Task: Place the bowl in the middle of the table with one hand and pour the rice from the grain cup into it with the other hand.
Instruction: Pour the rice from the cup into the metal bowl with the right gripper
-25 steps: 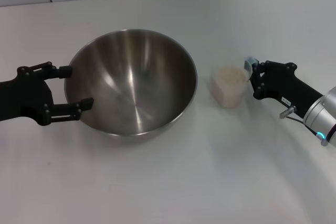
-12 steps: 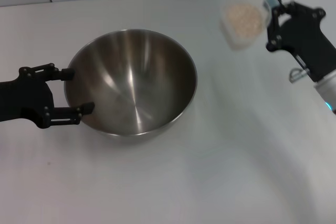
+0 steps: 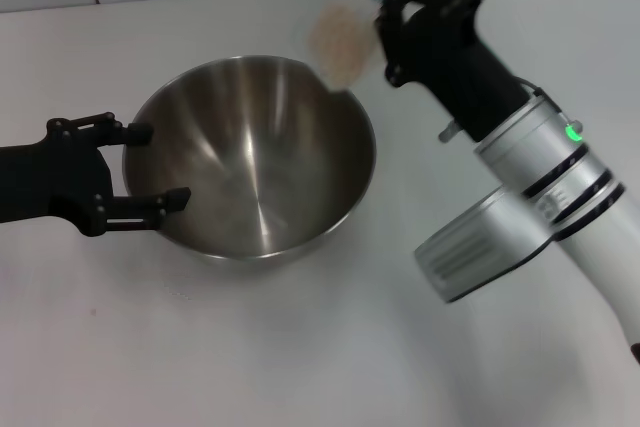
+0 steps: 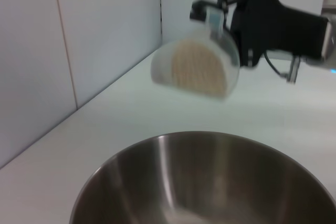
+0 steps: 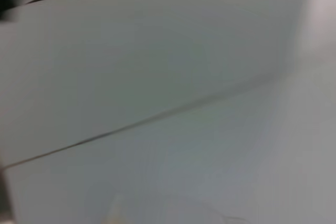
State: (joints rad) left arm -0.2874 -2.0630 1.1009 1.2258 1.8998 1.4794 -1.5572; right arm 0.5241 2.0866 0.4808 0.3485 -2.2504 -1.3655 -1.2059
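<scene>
Your right gripper [image 3: 385, 7] is clamped on the grain cup [image 3: 340, 42], pinching its rim. Half a second ago it held that cup upright, well off to the bowl's right; a second ago the cup sat on the table near the bowl's right side. Now the cup has swung in over the far right part of the bowl's rim and is tipped steeply toward the bowl [image 3: 250, 157]. In the left wrist view the cup [image 4: 197, 66] lies almost on its side above the bowl [image 4: 210, 182], with the rice [image 4: 199, 66] banked against its lower wall. You cannot yet see grains on the steel inside, so I judge the pour is only beginning.

Your left gripper [image 3: 125, 172] sits at the bowl's left side, fingers spread with one above and one below along the rim. They look released rather than clenched, beside the bowl's wall; whether they touch it is unclear. The bowl itself has not shifted across the three moments and stands roughly at the middle of the table [image 3: 320, 347], so the placing step looks done.

The cup's mouth hangs close to the bowl's rim, so keep an eye out for grains spilling outside.
</scene>
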